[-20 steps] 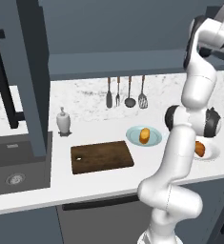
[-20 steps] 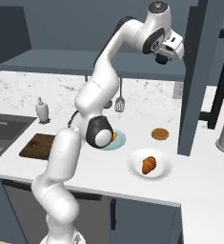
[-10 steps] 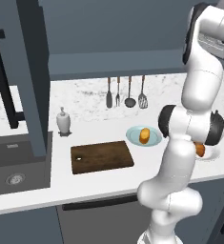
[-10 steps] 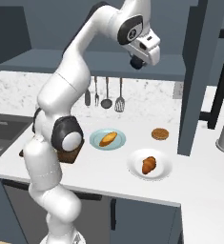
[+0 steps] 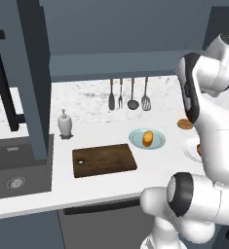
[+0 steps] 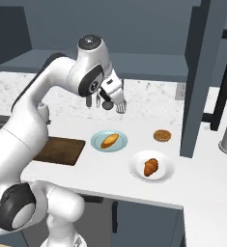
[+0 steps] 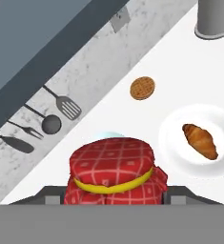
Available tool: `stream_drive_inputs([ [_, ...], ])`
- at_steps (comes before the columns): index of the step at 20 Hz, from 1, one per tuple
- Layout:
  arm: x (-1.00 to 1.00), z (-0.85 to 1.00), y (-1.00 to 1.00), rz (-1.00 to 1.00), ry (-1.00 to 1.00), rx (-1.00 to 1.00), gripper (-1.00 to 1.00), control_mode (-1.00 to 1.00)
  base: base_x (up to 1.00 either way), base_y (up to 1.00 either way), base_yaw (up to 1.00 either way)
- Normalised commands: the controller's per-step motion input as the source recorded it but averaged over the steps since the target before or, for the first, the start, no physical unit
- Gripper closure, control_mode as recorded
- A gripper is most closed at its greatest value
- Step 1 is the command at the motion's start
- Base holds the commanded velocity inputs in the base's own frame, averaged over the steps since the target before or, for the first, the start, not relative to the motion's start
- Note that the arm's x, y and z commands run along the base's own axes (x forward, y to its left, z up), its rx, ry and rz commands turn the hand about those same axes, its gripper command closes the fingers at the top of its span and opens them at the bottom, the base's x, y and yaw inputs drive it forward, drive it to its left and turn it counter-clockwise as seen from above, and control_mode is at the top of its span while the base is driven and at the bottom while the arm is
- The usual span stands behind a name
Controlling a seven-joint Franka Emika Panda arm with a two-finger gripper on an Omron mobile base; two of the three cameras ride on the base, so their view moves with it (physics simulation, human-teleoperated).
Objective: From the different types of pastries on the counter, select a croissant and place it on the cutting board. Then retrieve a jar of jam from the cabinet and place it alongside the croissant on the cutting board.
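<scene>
Hand view: jar of jam (image 7: pixel 112 171), red checked cloth lid, pinched in the gripper (image 6: pixel 120 107) and carried above the worktop (image 6: pixel 192 188) towards the bare cutting board (image 5: pixel 104 160); croissant (image 7: pixel 199 140) unmoved on its white plate (image 7: pixel 180 157).

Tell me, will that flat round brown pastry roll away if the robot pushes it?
Probably not: the disc pastry lies flat on the counter, so it would likely slide. It looks thin and gridded, so a hard pinch might snap it.
</scene>
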Motion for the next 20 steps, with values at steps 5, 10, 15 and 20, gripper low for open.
stream_drive_inputs([
  [5, -1.0, -1.0, 1.0, -0.11, -0.23, -0.08, 1.0, -1.0, 0.0, 0.0, 0.0],
  [10, -0.88, -0.47, 0.99, -0.02, -0.11, -0.04, 1.0, -1.0, 0.0, 0.0, 0.0],
  [15, -0.11, -0.01, 1.0, -0.01, 0.0, -0.06, 1.0, -1.0, 0.0, 0.0, 0.0],
  [20, -0.18, -0.03, 1.0, -0.01, 0.0, -0.07, 1.0, -1.0, 0.0, 0.0, 0.0],
])
